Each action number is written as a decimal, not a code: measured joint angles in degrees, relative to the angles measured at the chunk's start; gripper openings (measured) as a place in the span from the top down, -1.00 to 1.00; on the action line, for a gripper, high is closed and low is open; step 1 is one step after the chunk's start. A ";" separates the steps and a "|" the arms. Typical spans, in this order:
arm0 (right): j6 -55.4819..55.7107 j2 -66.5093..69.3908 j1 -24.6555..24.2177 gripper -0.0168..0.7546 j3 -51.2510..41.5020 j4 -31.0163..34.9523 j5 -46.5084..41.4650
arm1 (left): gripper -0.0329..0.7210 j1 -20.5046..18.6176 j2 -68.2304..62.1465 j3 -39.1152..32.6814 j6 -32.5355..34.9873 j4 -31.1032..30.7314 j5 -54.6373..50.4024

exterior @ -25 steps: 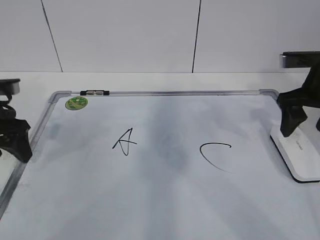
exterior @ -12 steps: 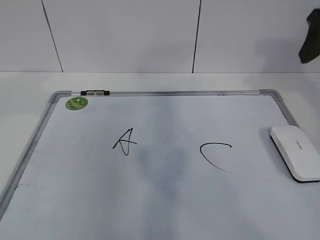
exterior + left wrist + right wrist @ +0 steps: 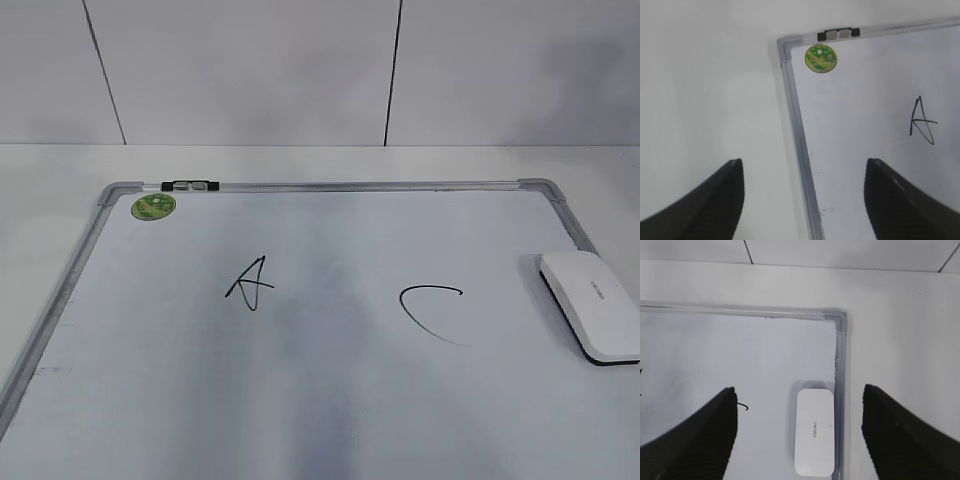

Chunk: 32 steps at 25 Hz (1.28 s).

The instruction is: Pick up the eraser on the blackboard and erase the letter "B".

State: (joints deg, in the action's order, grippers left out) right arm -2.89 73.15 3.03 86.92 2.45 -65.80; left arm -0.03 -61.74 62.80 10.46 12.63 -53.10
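Observation:
The blackboard is a white board with a grey frame, lying flat. The white eraser lies on its right edge; it also shows in the right wrist view. A black "A" and a black "C" are on the board. Between them is only a grey smudge; no letter "B" shows. My right gripper is open, high above the eraser. My left gripper is open, high above the board's left frame. Neither gripper shows in the exterior view.
A round green sticker and a black clip sit at the board's far left corner. The board lies on a white table with a white panelled wall behind.
Both arms have lifted out of the exterior view: the left left first, the right rose off the eraser. The eraser stays on the board's right edge.

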 joint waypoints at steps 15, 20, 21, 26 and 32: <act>-1.78 -15.02 0.00 -0.58 -0.87 1.51 1.42 | -0.52 0.00 20.76 -6.34 0.00 -0.52 2.50; -3.05 -18.93 0.00 -0.58 -9.43 1.93 2.61 | -0.45 0.00 27.00 -12.15 0.00 -0.52 5.03; -3.09 -20.25 0.00 -0.58 -11.91 2.41 3.63 | -0.44 0.00 28.21 -12.94 0.00 -0.52 5.03; -3.84 -28.77 0.00 -0.58 -22.64 4.85 8.62 | -0.43 0.00 33.39 -16.44 0.00 -0.52 4.48; -5.70 -37.60 0.00 -0.58 -31.24 5.53 10.23 | -0.43 0.00 38.09 -21.50 0.00 -0.64 1.63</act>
State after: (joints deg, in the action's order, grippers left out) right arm -8.59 35.56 3.03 55.68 7.97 -55.57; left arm -0.03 -23.65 41.30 10.46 11.99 -51.47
